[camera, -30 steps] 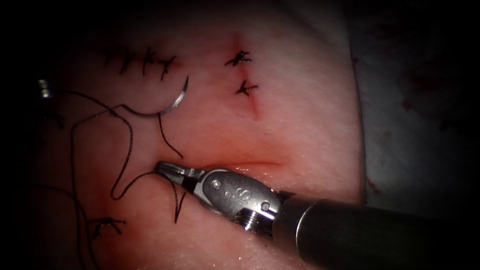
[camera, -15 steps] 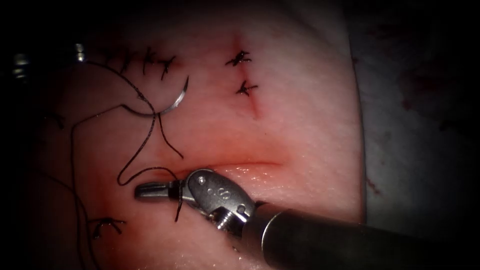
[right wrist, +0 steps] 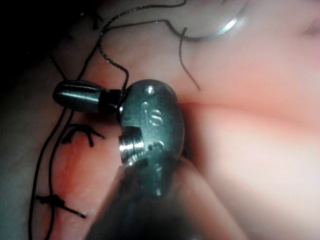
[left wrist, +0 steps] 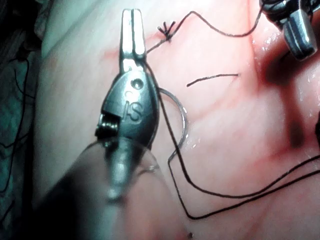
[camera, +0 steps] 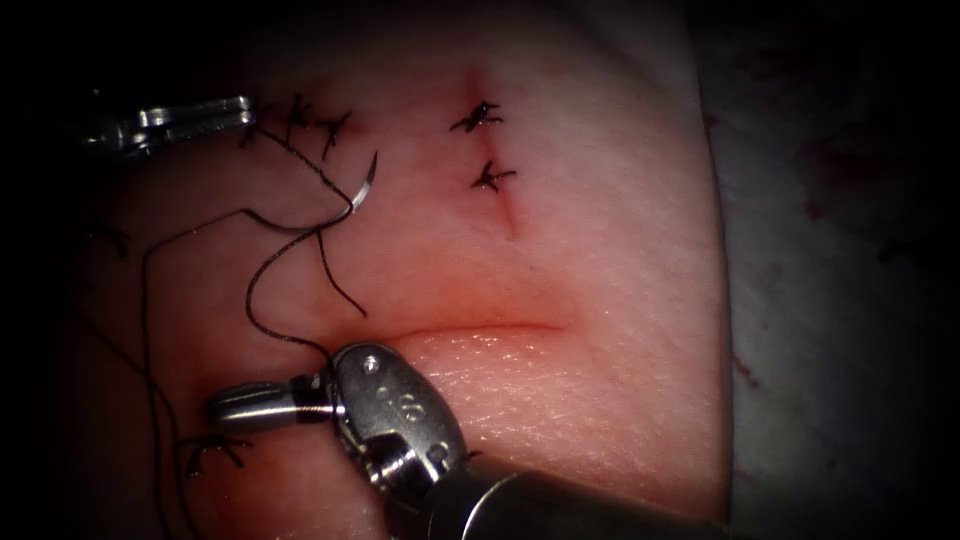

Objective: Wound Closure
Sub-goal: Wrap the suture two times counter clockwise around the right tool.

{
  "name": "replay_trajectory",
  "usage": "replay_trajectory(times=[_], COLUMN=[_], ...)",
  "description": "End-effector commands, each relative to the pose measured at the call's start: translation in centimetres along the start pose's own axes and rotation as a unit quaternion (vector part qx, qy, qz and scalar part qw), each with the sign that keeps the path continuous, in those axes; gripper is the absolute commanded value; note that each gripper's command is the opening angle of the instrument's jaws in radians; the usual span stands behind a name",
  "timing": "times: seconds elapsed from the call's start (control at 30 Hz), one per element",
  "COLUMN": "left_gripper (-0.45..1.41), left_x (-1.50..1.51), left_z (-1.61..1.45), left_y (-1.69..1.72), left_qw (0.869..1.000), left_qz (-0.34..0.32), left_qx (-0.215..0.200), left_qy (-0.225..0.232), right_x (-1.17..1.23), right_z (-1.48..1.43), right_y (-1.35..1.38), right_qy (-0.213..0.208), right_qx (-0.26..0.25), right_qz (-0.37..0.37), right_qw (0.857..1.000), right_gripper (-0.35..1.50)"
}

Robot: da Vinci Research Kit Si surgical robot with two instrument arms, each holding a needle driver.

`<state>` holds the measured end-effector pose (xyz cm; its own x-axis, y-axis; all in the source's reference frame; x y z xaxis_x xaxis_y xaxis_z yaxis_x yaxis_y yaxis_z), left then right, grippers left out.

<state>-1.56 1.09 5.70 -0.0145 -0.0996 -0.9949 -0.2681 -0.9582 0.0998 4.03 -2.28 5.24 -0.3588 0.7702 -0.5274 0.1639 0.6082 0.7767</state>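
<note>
You can read the stamped letters "IS" on the wrist housing of your left tool (left wrist: 132,27) and your right tool (right wrist: 80,96).

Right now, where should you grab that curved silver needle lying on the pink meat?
Probably grip the curved silver needle behind its middle, away from the sharp point, coming from above: it lies free on the pink tissue, not stuck in, whole curve exposed. The left steel tool is shut on black thread, and the right steel tool is shut on nothing.
</note>
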Motion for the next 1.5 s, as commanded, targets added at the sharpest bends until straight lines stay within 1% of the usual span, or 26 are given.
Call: replay_trajectory(times=[0.03,0.07,0.13,0.17,0.27,0.37,0.5,0.63,0.77,0.87,0.97,1.13,1.17,1.2,1.23,1.27,1.3,1.33,1.37,1.4,1.5], left_gripper=[-0.45,-0.45,-0.45,-0.45,-0.45,-0.45,-0.45,-0.45,-0.45,-0.45,-0.45,-0.45,-0.45,-0.45,-0.45,-0.45,-0.45,-0.45,-0.45,-0.45,-0.45], left_x=[-0.12,-0.15,-0.21,-0.23,-0.22,-0.19,-0.18,-0.22,-0.22,-0.13,0.05,0.48,0.56,0.67,0.75,0.9,0.9,0.96,1.01,1.07,1.13], left_z=[0.04,0.02,-0.02,-0.04,-0.13,-0.19,-0.2,-0.12,-0.01,0.06,0.09,0.13,0.14,0.16,0.17,0.2,0.2,0.21,0.22,0.23,0.24], left_y=[0.03,0.07,0.17,0.22,0.41,0.63,0.91,1.17,1.37,1.46,1.51,1.54,1.54,1.55,1.55,1.53,1.53,1.52,1.5,1.46,1.33], left_qw=[1.0,1.0,1.0,1.0,1.0,0.999,0.999,0.998,0.998,0.999,0.999,0.999,0.999,0.999,0.999,0.999,0.999,0.999,0.998,0.998,0.998], left_qz=[0.002,0.002,0.004,0.004,0.011,0.022,0.025,0.027,0.03,0.028,0.025,0.023,0.024,0.024,0.028,0.032,0.032,0.035,0.036,0.036,0.042], left_qx=[-0.002,-0.002,-0.003,-0.003,-0.005,-0.002,0.0,-0.008,-0.014,-0.015,-0.017,-0.023,-0.024,-0.027,-0.031,-0.035,-0.035,-0.038,-0.041,-0.042,-0.045], left_qy=[-0.004,-0.008,-0.01,-0.01,-0.013,-0.024,-0.033,-0.05,-0.05,-0.044,-0.039,-0.028,-0.026,-0.02,-0.017,-0.014,-0.014,-0.011,-0.009,-0.005,0.002], right_x=[0.12,0.21,0.33,0.37,0.41,0.43,0.53,0.66,0.71,0.69,0.64,0.49,0.46,0.43,0.38,0.31,0.31,0.27,0.23,0.19,0.06], right_z=[0.12,0.11,0.07,0.03,-0.07,-0.15,-0.23,-0.23,-0.19,-0.16,-0.14,-0.17,-0.19,-0.2,-0.22,-0.25,-0.25,-0.26,-0.28,-0.29,-0.32], right_y=[0.05,0.06,0.09,0.11,0.18,0.23,0.27,0.27,0.26,0.29,0.34,0.47,0.49,0.51,0.54,0.58,0.58,0.6,0.62,0.63,0.63], right_qy=[0.018,0.034,0.051,0.062,0.086,0.108,0.137,0.153,0.154,0.145,0.114,0.043,0.034,0.023,-0.001,-0.039,-0.039,-0.059,-0.076,-0.091,-0.14], right_qx=[-0.012,-0.027,-0.044,-0.064,-0.109,-0.135,-0.157,-0.157,-0.158,-0.162,-0.176,-0.235,-0.245,-0.256,-0.269,-0.288,-0.288,-0.298,-0.304,-0.31,-0.297], right_qz=[-0.003,-0.005,-0.028,-0.032,-0.036,-0.045,-0.055,-0.053,-0.057,-0.073,-0.097,-0.126,-0.104,-0.091,-0.091,-0.089,-0.089,-0.085,-0.086,-0.087,-0.085], right_qw=[1.0,0.999,0.997,0.996,0.99,0.984,0.976,0.974,0.974,0.973,0.973,0.963,0.963,0.962,0.959,0.953,0.953,0.949,0.946,0.942,0.941], right_gripper=[-0.35,-0.35,-0.35,-0.35,-0.35,-0.35,-0.35,-0.35,-0.35,-0.35,-0.35,-0.33,-0.21,-0.16,0.07,0.68,0.68,0.91,1.05,1.11,1.15])
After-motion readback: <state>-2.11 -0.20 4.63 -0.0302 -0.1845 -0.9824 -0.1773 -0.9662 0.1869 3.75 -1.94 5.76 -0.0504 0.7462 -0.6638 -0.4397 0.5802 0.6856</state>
